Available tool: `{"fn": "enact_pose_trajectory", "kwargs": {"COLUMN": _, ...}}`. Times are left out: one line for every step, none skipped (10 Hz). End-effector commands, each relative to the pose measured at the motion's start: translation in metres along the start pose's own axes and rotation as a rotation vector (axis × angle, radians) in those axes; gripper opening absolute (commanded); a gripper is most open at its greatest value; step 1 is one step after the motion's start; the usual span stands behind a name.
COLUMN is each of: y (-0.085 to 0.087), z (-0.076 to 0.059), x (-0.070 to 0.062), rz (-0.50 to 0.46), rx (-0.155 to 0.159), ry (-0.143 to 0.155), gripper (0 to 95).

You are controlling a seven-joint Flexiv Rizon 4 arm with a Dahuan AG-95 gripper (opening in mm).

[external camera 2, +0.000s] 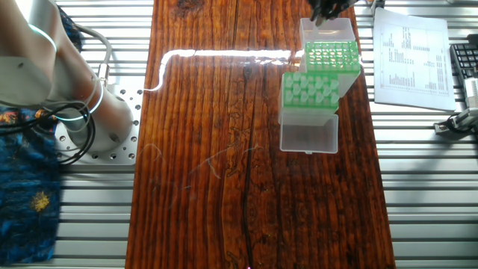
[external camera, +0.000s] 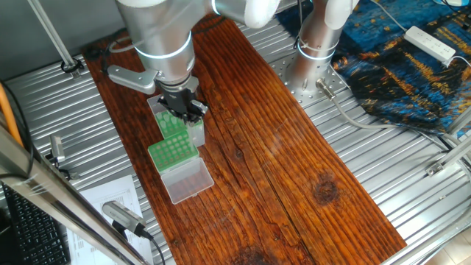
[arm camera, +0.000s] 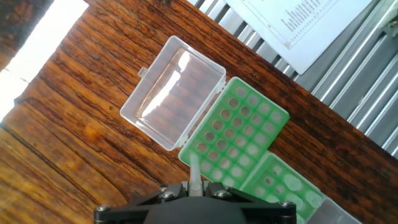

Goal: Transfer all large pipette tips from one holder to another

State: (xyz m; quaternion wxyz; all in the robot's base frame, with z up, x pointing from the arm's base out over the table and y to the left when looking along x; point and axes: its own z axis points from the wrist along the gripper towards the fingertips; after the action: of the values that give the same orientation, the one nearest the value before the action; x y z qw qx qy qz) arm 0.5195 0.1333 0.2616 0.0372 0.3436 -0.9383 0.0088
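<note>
Pinched upright in end effector (arm camera: 194, 190), one tip (arm camera: 194, 176) hangs point-first over rack (arm camera: 239, 140) well below, not yet aligned for insertion.

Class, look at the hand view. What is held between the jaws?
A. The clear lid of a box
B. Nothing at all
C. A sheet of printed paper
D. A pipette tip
D: a pale pipette tip sticks out from between the jaws of the gripper, above the green rack; the clear lid lies open on the wooden board, untouched.
</note>
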Motion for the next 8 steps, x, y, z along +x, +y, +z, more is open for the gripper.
{"fn": "enact_pose_trajectory", "kwargs": {"y": -0.002, "z": -0.015, "x": 0.000, "rz": -0.017, "rx": -0.009, "ry": 0.010, "gripper": 0.0}}
{"fn": "enact_pose_trajectory", "kwargs": {"y": -0.003, "z": -0.022, "x": 0.001, "rz": -0.023, "rx": -0.012, "ry": 0.012, "gripper": 0.0}}
{"fn": "enact_pose_trajectory", "kwargs": {"y": -0.005, "z": -0.032, "x": 0.004, "rz": -0.036, "rx": -0.015, "ry": 0.016, "gripper": 0.0}}
{"fn": "enact_pose_trajectory", "kwargs": {"y": -0.007, "z": -0.039, "x": 0.006, "rz": -0.043, "rx": -0.019, "ry": 0.022, "gripper": 0.0}}
{"fn": "enact_pose_trajectory", "kwargs": {"y": -0.009, "z": -0.046, "x": 0.008, "rz": -0.052, "rx": -0.023, "ry": 0.026, "gripper": 0.0}}
{"fn": "enact_pose_trajectory", "kwargs": {"y": -0.010, "z": -0.051, "x": 0.010, "rz": -0.055, "rx": -0.025, "ry": 0.027, "gripper": 0.0}}
{"fn": "enact_pose_trajectory", "kwargs": {"y": -0.013, "z": -0.058, "x": 0.014, "rz": -0.062, "rx": -0.020, "ry": 0.036, "gripper": 0.0}}
{"fn": "enact_pose_trajectory", "kwargs": {"y": -0.013, "z": -0.058, "x": 0.017, "rz": -0.067, "rx": -0.011, "ry": 0.046, "gripper": 0.0}}
